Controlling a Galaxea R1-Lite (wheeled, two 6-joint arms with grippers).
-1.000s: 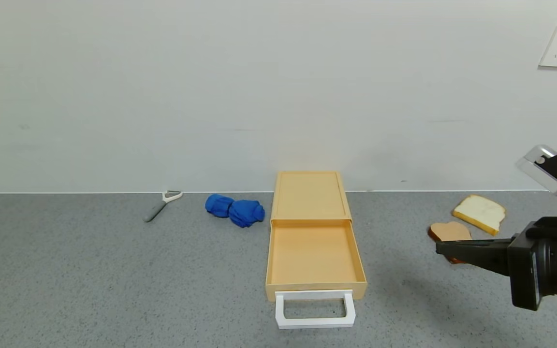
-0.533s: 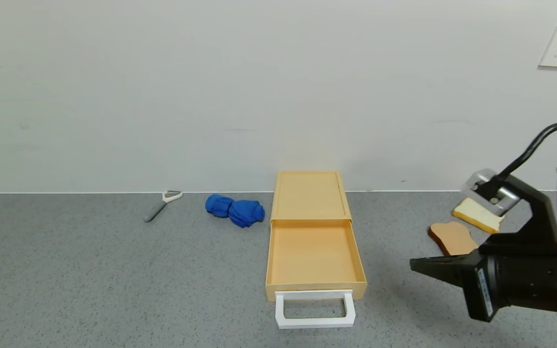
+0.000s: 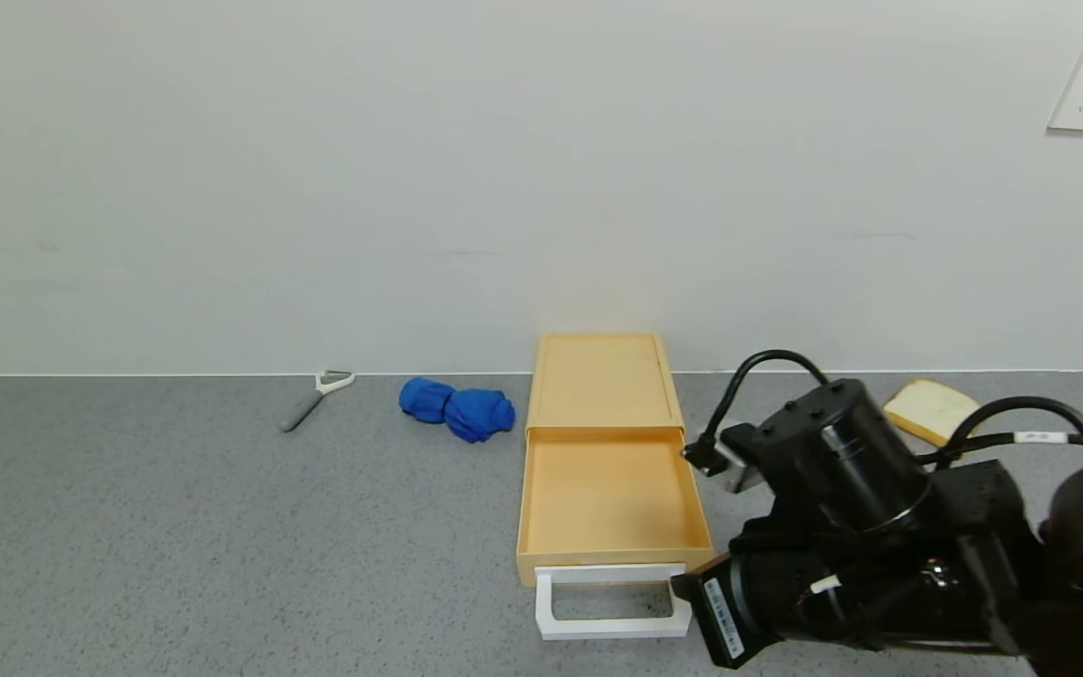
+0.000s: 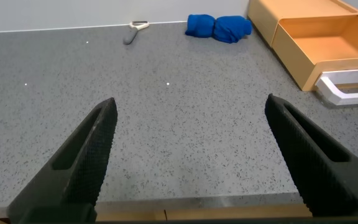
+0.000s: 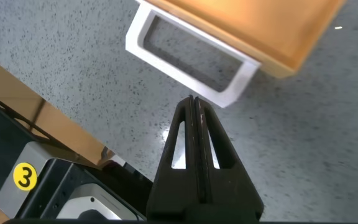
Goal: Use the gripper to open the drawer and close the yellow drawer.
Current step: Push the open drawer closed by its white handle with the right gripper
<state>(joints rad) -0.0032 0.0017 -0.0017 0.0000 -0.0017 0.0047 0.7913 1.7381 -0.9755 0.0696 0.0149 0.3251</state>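
The pale yellow-tan drawer (image 3: 607, 494) stands pulled out of its flat matching case (image 3: 603, 381), empty, with its white loop handle (image 3: 612, 606) toward me. My right gripper (image 3: 684, 590) is shut and empty, its tip well above the table right beside the handle's right end. In the right wrist view the closed fingertips (image 5: 192, 102) sit just short of the handle (image 5: 185, 59), under the drawer's front (image 5: 260, 25). My left gripper (image 4: 191, 109) is open and empty over the table's near edge, far left of the drawer (image 4: 334, 46).
A blue cloth (image 3: 457, 409) and a peeler (image 3: 314, 397) lie by the wall to the left of the case. A bread slice (image 3: 932, 409) lies at the back right, behind my right arm. The wall runs right behind the case.
My right arm has swung left and down from the right edge to the handle's right end. It now covers the brown bread slice. The drawer has not moved.
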